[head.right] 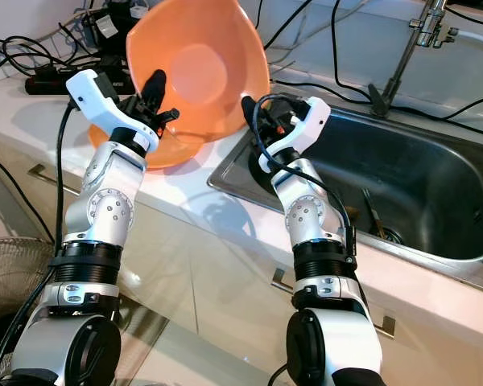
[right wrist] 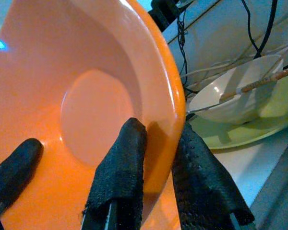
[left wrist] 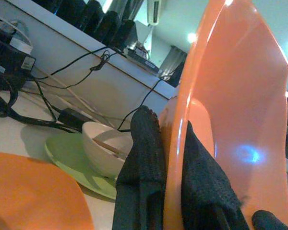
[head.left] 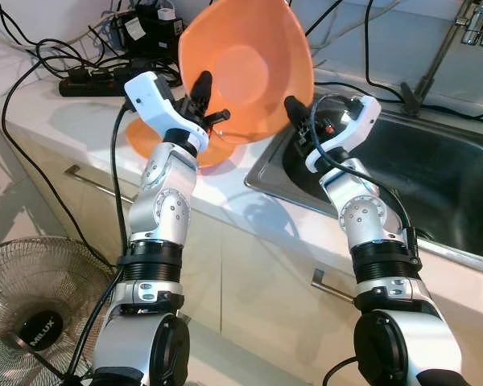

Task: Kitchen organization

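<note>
- Behind the arms there is a white counter (head.left: 56,121) with a black power strip (head.left: 88,82) and many black cables (head.left: 32,60); to the robot's right is a steel sink (head.right: 435,201) with a tap (head.right: 419,32).
- On the counter, behind the raised bowl, stand a green plate (left wrist: 72,163) and a white bowl (left wrist: 105,148) with a stick-like utensil in it.
- A second orange bowl (head.left: 149,141) lies on the counter under the left arm.
- A floor fan (head.left: 32,305) stands low at the robot's left.
- The orange bowl (head.left: 245,68) is held up above the counter's edge next to the sink, tilted on its rim, and its hollow faces the camera.
- The left gripper (head.left: 203,104) pinches the bowl's rim, one finger on each side.
- The right gripper (right wrist: 153,163) pinches the opposite rim in the same way.
</note>
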Controlling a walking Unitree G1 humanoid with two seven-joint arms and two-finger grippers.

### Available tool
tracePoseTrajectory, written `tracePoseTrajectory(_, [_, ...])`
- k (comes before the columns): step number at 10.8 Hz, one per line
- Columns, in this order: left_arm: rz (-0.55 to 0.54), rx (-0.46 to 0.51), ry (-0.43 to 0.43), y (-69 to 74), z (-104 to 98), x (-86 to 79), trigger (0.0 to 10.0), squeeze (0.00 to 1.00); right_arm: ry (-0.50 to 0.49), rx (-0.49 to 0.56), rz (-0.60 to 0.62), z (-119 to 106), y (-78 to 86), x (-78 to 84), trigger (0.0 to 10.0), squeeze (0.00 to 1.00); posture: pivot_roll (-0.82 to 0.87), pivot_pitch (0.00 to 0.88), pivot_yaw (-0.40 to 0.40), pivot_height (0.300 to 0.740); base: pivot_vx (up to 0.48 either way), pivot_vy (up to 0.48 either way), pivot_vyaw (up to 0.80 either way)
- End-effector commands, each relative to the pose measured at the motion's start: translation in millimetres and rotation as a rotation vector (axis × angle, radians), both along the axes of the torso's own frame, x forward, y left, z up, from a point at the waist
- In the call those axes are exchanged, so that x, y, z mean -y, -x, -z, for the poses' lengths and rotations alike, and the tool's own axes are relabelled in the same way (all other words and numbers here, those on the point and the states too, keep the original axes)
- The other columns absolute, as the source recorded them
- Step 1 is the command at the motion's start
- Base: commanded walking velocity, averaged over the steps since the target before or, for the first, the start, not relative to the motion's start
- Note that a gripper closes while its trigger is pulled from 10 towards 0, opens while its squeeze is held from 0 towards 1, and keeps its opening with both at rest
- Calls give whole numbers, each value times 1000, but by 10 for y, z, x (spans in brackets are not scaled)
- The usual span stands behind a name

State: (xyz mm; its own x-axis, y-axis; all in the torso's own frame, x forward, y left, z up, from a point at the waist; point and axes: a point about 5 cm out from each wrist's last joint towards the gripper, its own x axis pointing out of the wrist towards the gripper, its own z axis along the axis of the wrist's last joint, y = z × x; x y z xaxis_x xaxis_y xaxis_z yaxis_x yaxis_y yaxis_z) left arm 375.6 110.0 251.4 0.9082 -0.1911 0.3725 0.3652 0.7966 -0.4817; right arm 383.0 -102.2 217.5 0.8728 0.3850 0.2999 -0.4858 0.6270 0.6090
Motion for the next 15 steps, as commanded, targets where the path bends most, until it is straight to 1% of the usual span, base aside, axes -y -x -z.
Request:
tracePoseTrajectory(1, [32,40,-18,33,-69,45,10000,0,-15,13,-27,-46,2,-43,0,0,194,10,-28,725,0,0,0])
tracePoseTrajectory(4, [44,45,-76,41,-53,81,10000,0,-15,15,-36,-46,6,-59,0,0,196,10,-30,725,0,0,0])
tracePoseTrajectory(6, [49,49,-97,45,-43,85,10000,0,-20,11,-36,-43,7,-51,0,0,194,11,-32,725,0,0,0])
tracePoseTrajectory(7, [51,44,-104,43,-25,85,10000,973,-24,8,-36,-42,7,-49,0,0,194,11,-32,725,0,0,0])
tracePoseTrajectory(8, [63,47,-107,50,-15,92,10000,1000,-25,8,-37,-42,7,-49,0,0,194,10,-33,725,0,0,0])
tracePoseTrajectory(9, [57,43,-107,52,-12,90,10000,1000,-37,10,-26,-58,-2,-32,0,0,194,10,-33,725,0,0,0])
tracePoseTrajectory(10, [58,43,-105,51,-14,87,10000,1000,-79,2,15,-84,-33,37,0,0,194,10,-33,725,0,0,0])
tracePoseTrajectory(11, [62,44,-104,53,-14,89,10000,1000,-108,-9,68,-107,-73,143,0,0,197,10,-35,725,0,0,0])
tracePoseTrajectory(13, [65,41,-101,56,-11,89,10000,1000,-138,-3,140,-171,-114,281,0,0,197,10,-35,725,0,0,0])
tracePoseTrajectory(14, [64,34,-105,55,0,94,10000,341,-159,-5,178,-197,-138,353,0,0,196,10,-35,725,0,0,0])
tracePoseTrajectory(15, [65,30,-109,56,8,99,10000,0,-192,-2,223,-244,-163,455,0,0,196,8,-35,725,0,0,0])
